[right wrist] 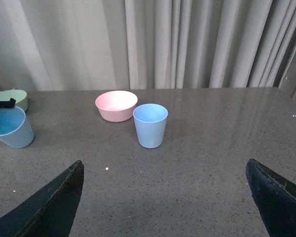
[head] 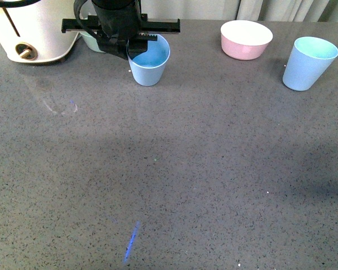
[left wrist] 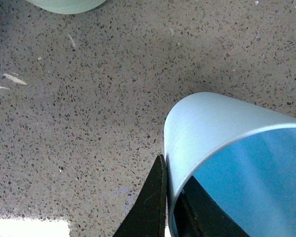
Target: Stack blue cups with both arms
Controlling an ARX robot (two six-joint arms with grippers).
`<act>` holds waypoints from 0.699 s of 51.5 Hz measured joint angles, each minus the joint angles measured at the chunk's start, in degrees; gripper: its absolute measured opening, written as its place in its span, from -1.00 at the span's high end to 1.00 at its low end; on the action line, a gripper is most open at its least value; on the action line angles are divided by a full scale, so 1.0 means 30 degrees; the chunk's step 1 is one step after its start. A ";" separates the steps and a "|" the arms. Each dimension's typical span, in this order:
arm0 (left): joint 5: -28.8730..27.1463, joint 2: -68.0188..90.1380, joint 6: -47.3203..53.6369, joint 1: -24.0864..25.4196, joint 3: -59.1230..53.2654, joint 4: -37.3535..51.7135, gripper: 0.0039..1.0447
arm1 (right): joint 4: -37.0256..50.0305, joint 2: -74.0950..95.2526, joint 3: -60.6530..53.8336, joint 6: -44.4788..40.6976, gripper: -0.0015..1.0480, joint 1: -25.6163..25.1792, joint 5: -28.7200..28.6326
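One pale blue cup point(head: 149, 64) stands at the far left-centre of the grey table point(head: 169, 169). My left gripper point(head: 129, 48) is shut on its rim. In the left wrist view one black finger point(left wrist: 150, 207) presses the cup's point(left wrist: 222, 143) outer wall and the other sits inside; the left gripper point(left wrist: 173, 197) pinches the wall between them. The second blue cup point(head: 308, 63) stands upright at the far right. It shows ahead of my open right gripper point(right wrist: 165, 187), well beyond the fingertips, as the cup point(right wrist: 150, 125) in the right wrist view. The right arm is out of the front view.
A pink bowl point(head: 246, 39) with a white inside sits between the two cups, near the back edge. A pale green bowl point(head: 93, 40) is partly hidden behind my left gripper, next to a white appliance point(head: 34, 31). Curtains point(right wrist: 187, 44) hang behind the table.
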 joint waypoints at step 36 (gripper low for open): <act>0.1974 -0.6455 -0.1807 -0.3861 -0.7067 0.0444 0.97 | 0.0000 0.0000 0.0000 0.0000 -0.83 0.0000 0.0000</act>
